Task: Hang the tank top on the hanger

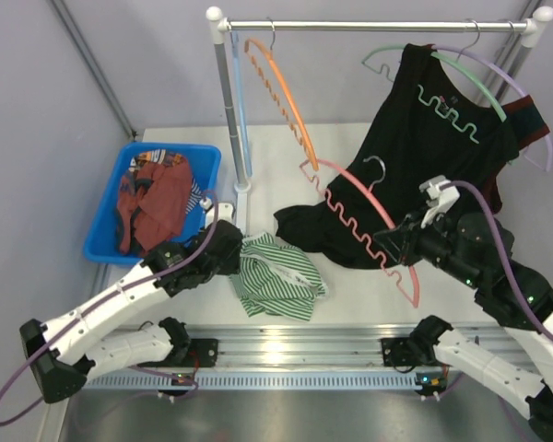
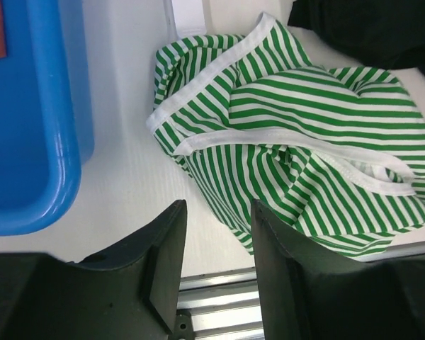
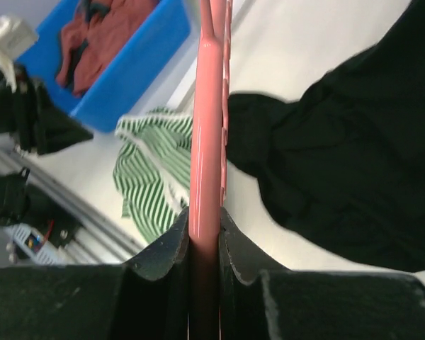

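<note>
1. Green-and-white striped tank top (image 1: 276,276) lies crumpled on the tabletop (image 1: 286,175) between the 2 arms. The right gripper (image 1: 387,245) holds the pink hanger (image 1: 355,221) raised just beside it, probably ready for dressing.
2. Left wrist view: the left gripper (image 2: 216,212) hovers at the top's near edge with jaws parted and empty, placed for a pinch.
3. Right wrist view: jaws clamp tight on the hanger's arm, steadying it.

Tank top (image 2: 297,134) partly beyond right edge
</note>
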